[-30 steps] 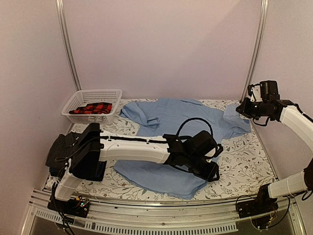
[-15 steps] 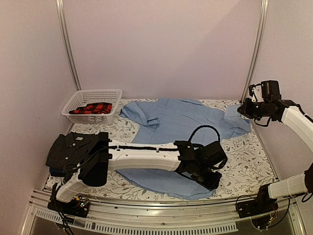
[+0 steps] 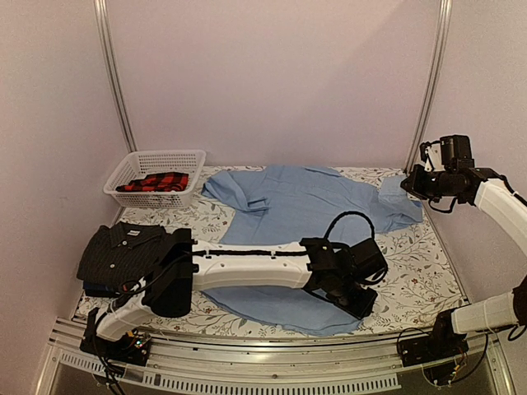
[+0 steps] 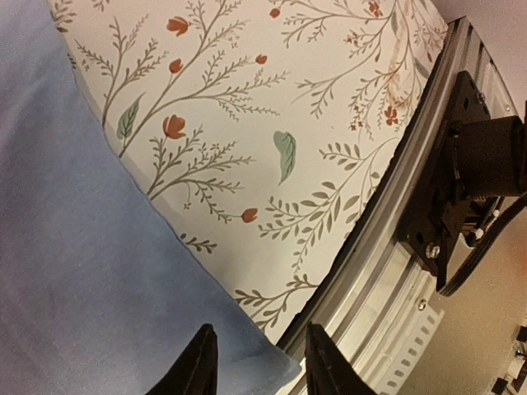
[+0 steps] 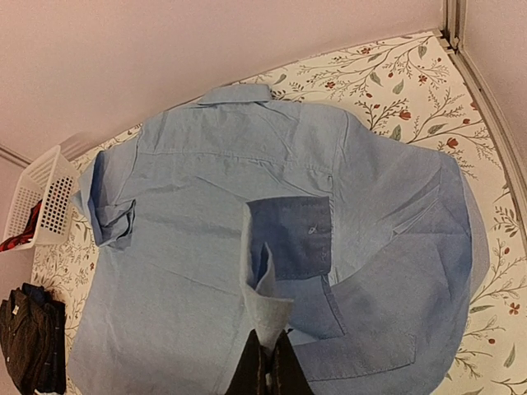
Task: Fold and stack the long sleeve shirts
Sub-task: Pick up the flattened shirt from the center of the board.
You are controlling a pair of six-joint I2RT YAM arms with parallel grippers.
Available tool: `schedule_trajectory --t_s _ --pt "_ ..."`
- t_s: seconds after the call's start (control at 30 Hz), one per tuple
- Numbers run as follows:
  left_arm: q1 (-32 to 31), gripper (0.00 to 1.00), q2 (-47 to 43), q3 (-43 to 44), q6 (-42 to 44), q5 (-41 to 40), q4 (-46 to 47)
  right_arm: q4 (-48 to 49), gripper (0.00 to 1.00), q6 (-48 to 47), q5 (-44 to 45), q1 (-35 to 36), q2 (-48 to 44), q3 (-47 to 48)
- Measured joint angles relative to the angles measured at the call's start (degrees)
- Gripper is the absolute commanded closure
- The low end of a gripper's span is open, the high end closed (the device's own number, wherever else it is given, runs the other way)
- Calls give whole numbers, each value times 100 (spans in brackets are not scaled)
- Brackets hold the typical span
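The light blue shirt (image 3: 292,206) lies spread open on the floral table, collar at the back. My left gripper (image 3: 358,303) reaches across to the shirt's near right hem corner. In the left wrist view it (image 4: 259,366) is open, its fingers either side of that corner (image 4: 255,362). My right gripper (image 3: 409,183) is raised at the back right, shut on the shirt's right sleeve cuff (image 5: 268,300) and holding it above the shirt (image 5: 189,247). The black pinstriped shirt (image 3: 123,247) lies folded at the near left, on a dark folded cloth (image 3: 92,290).
A white lattice basket (image 3: 132,169) with red plaid cloth (image 3: 156,181) stands at the back left. The metal rail (image 4: 387,247) of the table's near edge runs just beyond the hem corner, with the right arm's base (image 4: 469,181) on it.
My left arm has come down a little and slightly toward the near edge, bringing its gripper over the hem corner. The right gripper has kept hold of the cuff, almost still.
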Motion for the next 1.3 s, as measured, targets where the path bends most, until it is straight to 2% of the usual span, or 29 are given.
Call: schedule_trajectory --t_s 0.2,0.53,0.83,1.0,1.17,1.3 --pt "-17 60 109 219 11 -260 -341 -24 100 0 2 2 -15 0" --pt "-168 52 146 492 63 -531 -603 -111 100 0 7 4 -120 2" --pt "-289 52 337 592 125 -697 -673 -214 100 24 31 48 -254 2" --pt "-341 62 428 603 149 -925 -732 -286 100 61 85 59 -407 0" --pt "-374 85 433 614 216 -1134 -763 -317 100 114 162 74 -535 -7" --pt "-385 96 431 597 223 -1294 -741 -321 100 157 177 103 -562 -9"
